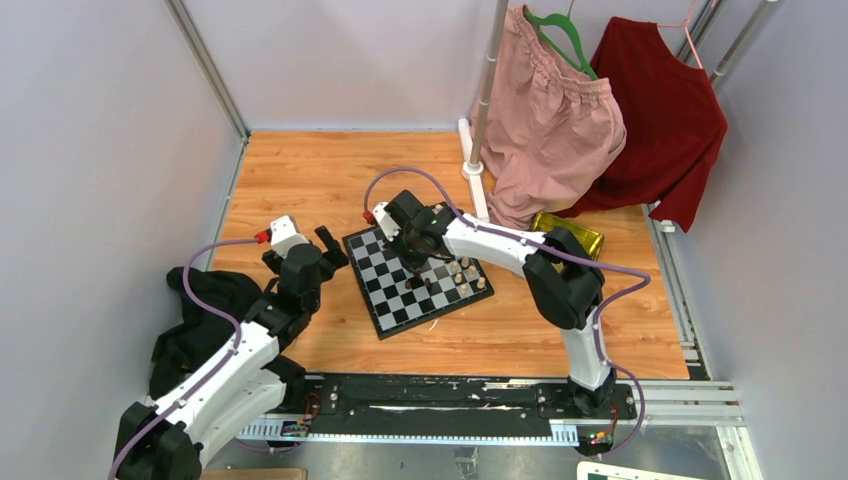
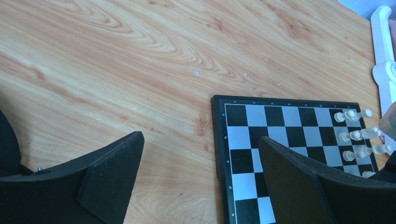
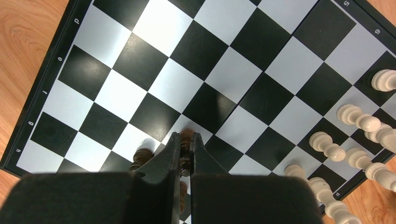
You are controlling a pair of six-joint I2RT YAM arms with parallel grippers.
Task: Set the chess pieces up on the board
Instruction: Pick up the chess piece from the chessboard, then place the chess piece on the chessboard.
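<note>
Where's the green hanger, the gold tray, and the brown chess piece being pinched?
green hanger [image 1: 572,42]: top external view, its sloping arm.
gold tray [image 1: 592,240]: top external view, its bare right end.
brown chess piece [image 3: 187,135]: right wrist view, its top.

I count two grippers, left gripper [image 2: 201,140] and right gripper [image 3: 186,135]; one board [image 1: 390,300]; two dark chess pieces [image 3: 141,156] clearly visible; at least seven cream pieces [image 3: 357,116]; one gold tray [image 1: 590,240]; two hung garments [image 1: 545,110]; one black cloth [image 1: 200,310].
</note>
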